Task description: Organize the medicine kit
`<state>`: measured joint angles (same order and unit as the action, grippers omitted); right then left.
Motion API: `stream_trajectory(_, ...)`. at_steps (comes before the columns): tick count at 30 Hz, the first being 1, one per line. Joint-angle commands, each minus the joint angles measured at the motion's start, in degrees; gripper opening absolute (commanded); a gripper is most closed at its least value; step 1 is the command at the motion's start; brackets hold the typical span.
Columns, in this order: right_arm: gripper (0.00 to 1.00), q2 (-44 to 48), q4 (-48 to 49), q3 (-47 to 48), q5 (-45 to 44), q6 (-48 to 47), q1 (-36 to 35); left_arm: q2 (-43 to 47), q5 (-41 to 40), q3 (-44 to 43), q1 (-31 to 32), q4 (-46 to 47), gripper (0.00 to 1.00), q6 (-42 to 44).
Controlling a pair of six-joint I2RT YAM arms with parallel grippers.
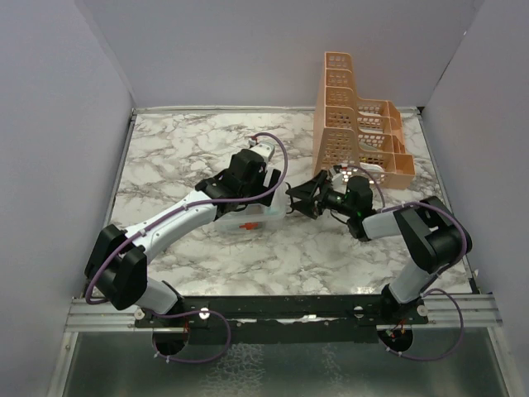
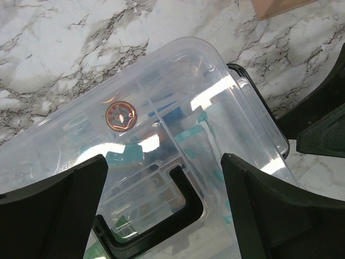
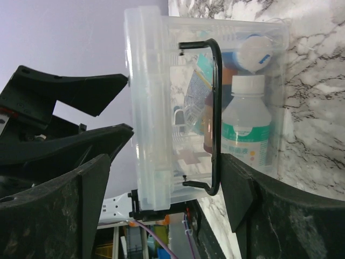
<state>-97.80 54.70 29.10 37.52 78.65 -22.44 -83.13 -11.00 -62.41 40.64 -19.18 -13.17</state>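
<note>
The medicine kit is a clear plastic box (image 1: 246, 222) with its lid on, lying mid-table. In the left wrist view I see its lid (image 2: 178, 91) from above, with a round orange sticker (image 2: 121, 116) and a black handle (image 2: 183, 210). My left gripper (image 2: 164, 172) is open just above the lid, one finger on either side of the handle. My right gripper (image 3: 167, 178) is open at the box's right end (image 3: 188, 97), facing a black wire latch (image 3: 215, 108). A white-capped bottle with a green label (image 3: 245, 124) and other medicines show inside.
An orange perforated organizer rack (image 1: 355, 124) stands at the back right, just behind the right arm. The two grippers are close together over the box (image 1: 281, 198). Grey walls enclose the marble table on three sides.
</note>
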Motion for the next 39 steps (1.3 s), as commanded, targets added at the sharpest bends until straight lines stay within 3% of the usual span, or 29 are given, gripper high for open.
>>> stream_trajectory(1,0.79,5.57,-5.97,2.62,0.71,-5.80,-0.64,-1.86,0.99,4.32,0.18,-9.08,0.89,-1.80)
stream_trajectory(13,0.65,12.77,-23.93,7.82,-2.41,-18.04,-2.97,-2.82,2.81,5.95,-0.41,-7.95,0.81,-6.17)
stream_trajectory(23,0.57,11.94,-31.96,12.67,-5.01,-23.95,-5.10,-1.54,3.81,7.97,-0.41,-6.75,0.74,-7.10)
stream_trajectory(28,0.41,11.04,-42.44,17.62,-11.53,-29.39,-7.36,-2.28,4.47,9.08,-0.39,-6.34,0.69,-7.67)
stream_trajectory(32,0.40,11.82,-49.47,19.99,-18.32,-32.37,-9.65,-2.47,4.81,9.62,-0.44,-5.89,0.67,-8.08)
stream_trajectory(39,0.43,12.11,-52.93,22.62,-22.41,-34.91,-12.06,-2.56,5.29,10.09,-0.42,-5.32,0.64,-8.48)
